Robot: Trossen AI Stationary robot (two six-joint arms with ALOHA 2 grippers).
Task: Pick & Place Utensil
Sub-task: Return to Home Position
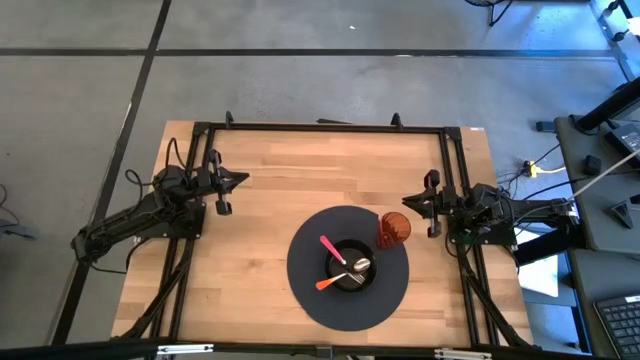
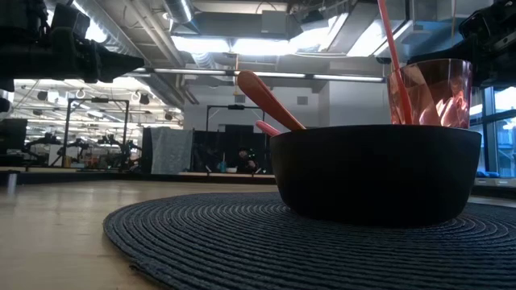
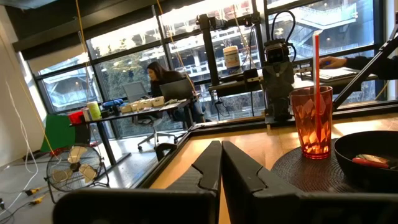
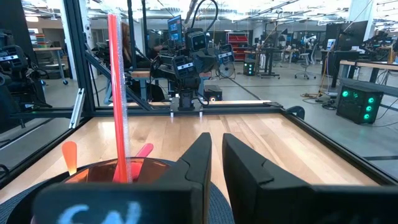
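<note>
High: black bowl mid round black placemat on wood table. In bowl: pink fork, orange spoon; fork + orange spoon handles stick out past rim. Orange cup just beside bowl, on mat edge. Left gripper well apart from bowl, off mat, over bare wood. Right gripper nearer bowl, just beside cup, off mat.

Low: spoon + fork handles slant up out of bowl. Cup behind bowl w/ red straw standing in it.

L wrist: jaws clenched to a slit, nothing gripped. Bowl + cup ahead, side by side. Person seated at desk beyond table.

R wrist: jaws likewise clenched to a slit, empty. Straw, spoon tip, fork tip close ahead.
</note>
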